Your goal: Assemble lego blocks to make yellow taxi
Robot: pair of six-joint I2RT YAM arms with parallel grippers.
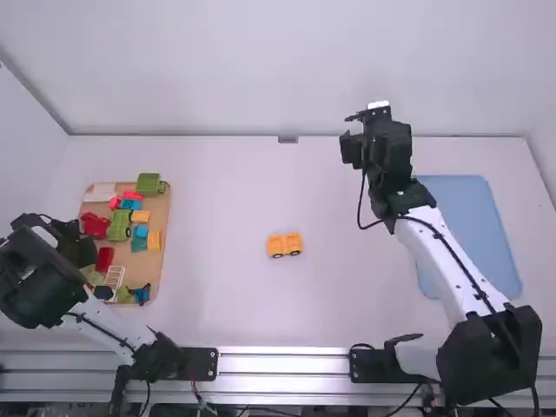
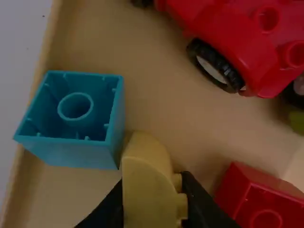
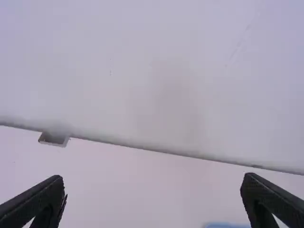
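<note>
Left wrist view: we clench yellow piece (image 2: pixel 151 183) in left gripper (image 1: pixel 84 252); teal block (image 2: pixel 71 118) beside fingers; right gripper (image 1: pixel 349 133) spread wide.

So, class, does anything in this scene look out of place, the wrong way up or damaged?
The teal plastic block in the light-brown tray looks odd: it lies bottom up, showing its hollow underside and inner tube.

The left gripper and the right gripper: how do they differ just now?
The left gripper is closed on a yellow piece; the right gripper is open, with nothing between its fingers. The left gripper is down at the tan tray, while the right gripper is out toward the table's far edge. Both have two dark fingers.
</note>
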